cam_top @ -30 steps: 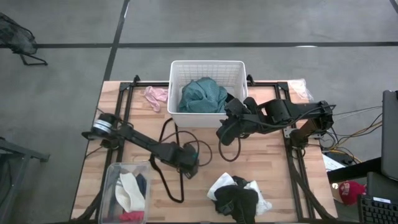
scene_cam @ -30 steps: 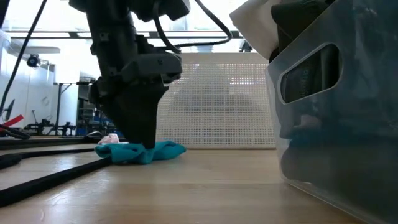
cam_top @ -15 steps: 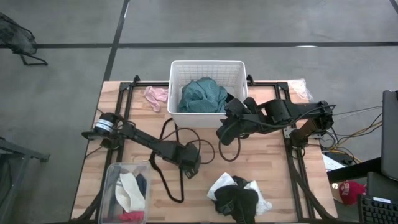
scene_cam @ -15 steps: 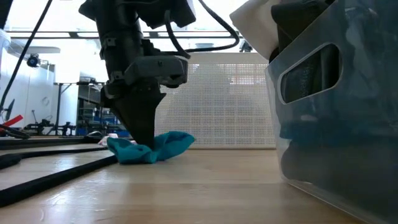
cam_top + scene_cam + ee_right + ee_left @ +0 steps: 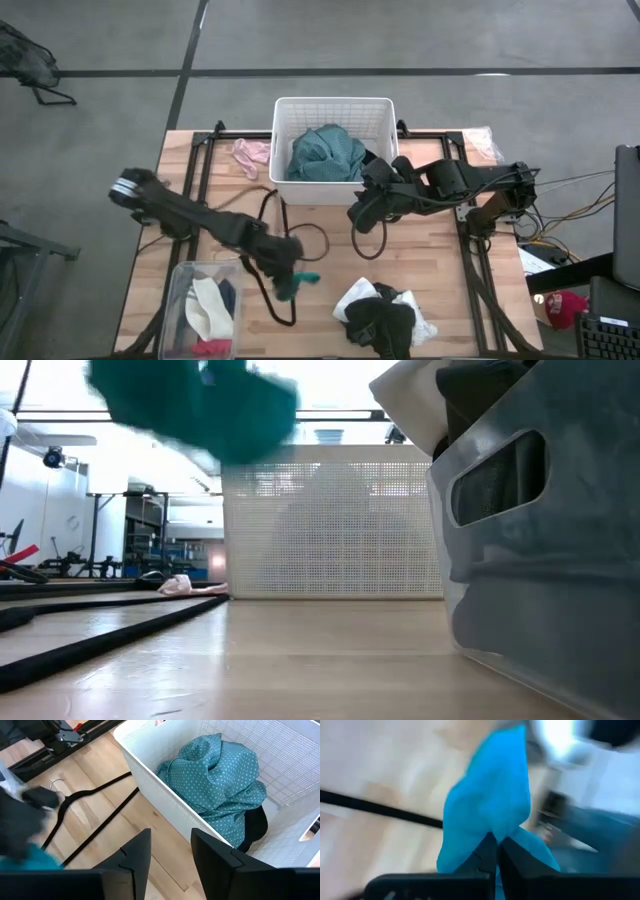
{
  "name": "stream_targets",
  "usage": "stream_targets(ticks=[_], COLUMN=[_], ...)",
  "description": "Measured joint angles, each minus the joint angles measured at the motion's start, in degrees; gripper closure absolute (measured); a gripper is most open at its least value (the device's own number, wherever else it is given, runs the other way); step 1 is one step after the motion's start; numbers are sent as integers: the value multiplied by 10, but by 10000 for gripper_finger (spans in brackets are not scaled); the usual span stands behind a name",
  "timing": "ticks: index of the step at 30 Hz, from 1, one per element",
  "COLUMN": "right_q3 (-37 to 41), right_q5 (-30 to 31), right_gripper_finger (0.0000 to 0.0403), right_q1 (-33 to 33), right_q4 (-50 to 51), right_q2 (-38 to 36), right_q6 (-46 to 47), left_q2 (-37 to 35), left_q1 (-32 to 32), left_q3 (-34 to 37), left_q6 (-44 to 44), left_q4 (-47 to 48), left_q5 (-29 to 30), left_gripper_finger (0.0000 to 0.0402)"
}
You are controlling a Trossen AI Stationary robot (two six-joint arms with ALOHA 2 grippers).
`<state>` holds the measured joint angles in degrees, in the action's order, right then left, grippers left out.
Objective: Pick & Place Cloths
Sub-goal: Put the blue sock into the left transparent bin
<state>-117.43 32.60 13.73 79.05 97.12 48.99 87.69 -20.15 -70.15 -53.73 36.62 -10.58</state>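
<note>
Left gripper (image 5: pixel 495 851) of mine pinches one small teal cloth (image 5: pixel 487 810), lifted off the table (image 5: pixel 430 260); one white basket (image 5: pixel 334 110) holds one dotted teal garment (image 5: pixel 325 152).

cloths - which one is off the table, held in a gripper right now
The small teal cloth, pinched in the shut left gripper and lifted. The dotted teal garment lies in the white basket; the pink piece lies on the table.
</note>
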Motion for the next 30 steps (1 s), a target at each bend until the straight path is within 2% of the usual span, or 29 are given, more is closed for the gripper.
stream_targets(ticks=[3,8,15,18,22,25,30], right_q3=[0,0,0,0,0,0,1], right_q5=[5,5,5,5,5,5,5], right_gripper_finger=[256,243,230,226,223,223,236], right_q1=[0,0,0,0,0,-1,-1], right_q4=[-1,-2,-2,-4,-5,-10,-33], right_q2=[0,0,0,2,6,10,11], right_q6=[1,1,1,4,4,6,6], left_q2=[-65,-164,-254,-268,-263,-252,-228], left_q1=[-19,-66,-161,-216,-260,-268,-267], left_q3=[0,0,0,0,1,1,2], left_q6=[-9,-86,-286,-372,-431,-433,-395], left_q4=[0,5,127,202,292,323,322], left_q5=[-37,-57,-74,-79,-104,-105,-84], left_gripper_finger=[394,394,393,393,390,389,388])
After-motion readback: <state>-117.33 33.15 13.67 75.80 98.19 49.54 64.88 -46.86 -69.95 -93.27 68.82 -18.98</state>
